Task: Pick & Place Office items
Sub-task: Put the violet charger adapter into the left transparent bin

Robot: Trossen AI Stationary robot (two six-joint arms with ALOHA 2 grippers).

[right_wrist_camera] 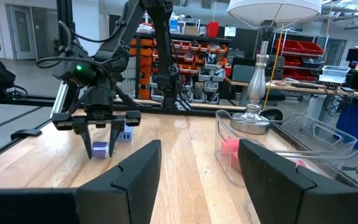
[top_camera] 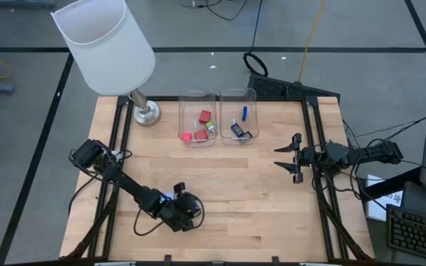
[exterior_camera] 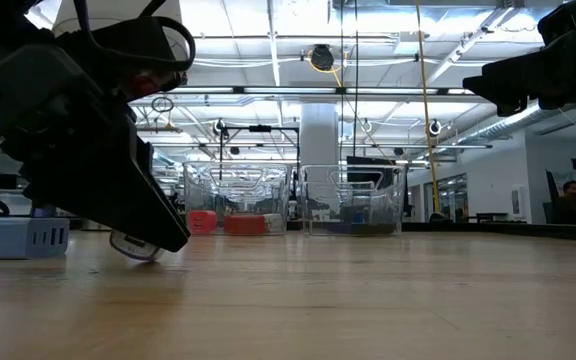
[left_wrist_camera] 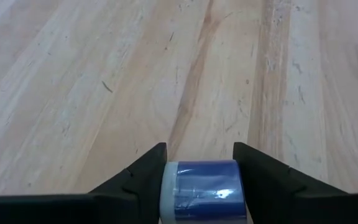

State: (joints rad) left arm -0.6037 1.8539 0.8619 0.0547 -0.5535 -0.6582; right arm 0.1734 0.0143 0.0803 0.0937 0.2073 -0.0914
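Between our left gripper's [left_wrist_camera: 201, 167] fingers sits a blue tape roll [left_wrist_camera: 204, 190], clasped low on the wooden table's [top_camera: 220, 192] near side. Our right gripper [top_camera: 291, 157] hangs open beside the bins [top_camera: 217, 118].

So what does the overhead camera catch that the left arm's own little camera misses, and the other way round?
Only the high view shows the lamp, the two clear bins with small coloured pieces inside, and the right gripper open over bare wood. Only the left wrist view shows the blue roll sitting between the left gripper's fingers. Both show the wooden table.
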